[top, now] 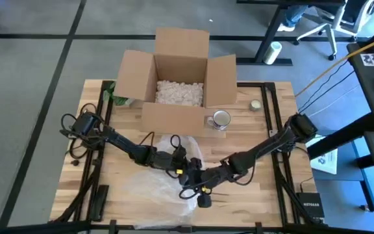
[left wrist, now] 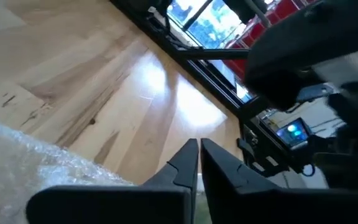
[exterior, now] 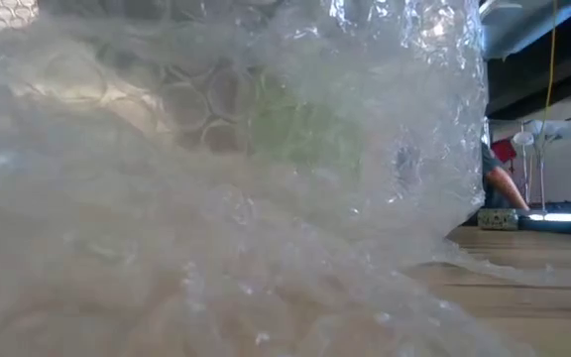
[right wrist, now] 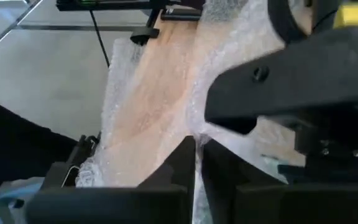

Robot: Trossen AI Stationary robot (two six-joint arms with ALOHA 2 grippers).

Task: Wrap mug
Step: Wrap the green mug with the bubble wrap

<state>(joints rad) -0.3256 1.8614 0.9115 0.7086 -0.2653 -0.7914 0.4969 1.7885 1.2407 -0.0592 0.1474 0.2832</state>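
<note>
Mug [top: 221, 120] beside box [top: 177, 81], well apart from both claws on bubble wrap [top: 158, 179]

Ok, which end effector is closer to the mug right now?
Right. The right end effector sits down-table of the mug, slightly to its left; the left end effector sits farther left. Both are on the bubble wrap.

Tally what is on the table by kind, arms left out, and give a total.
Cardboard box, open, with white packing fill: 1
Metal mug, in front of the box: 1
Bubble wrap sheet, near the table's front: 1
Small round item, too small to identify: 1
Green item, half hidden beside the box: 1
Greenish item, inside the bubble wrap: 1
Total: 6
</note>
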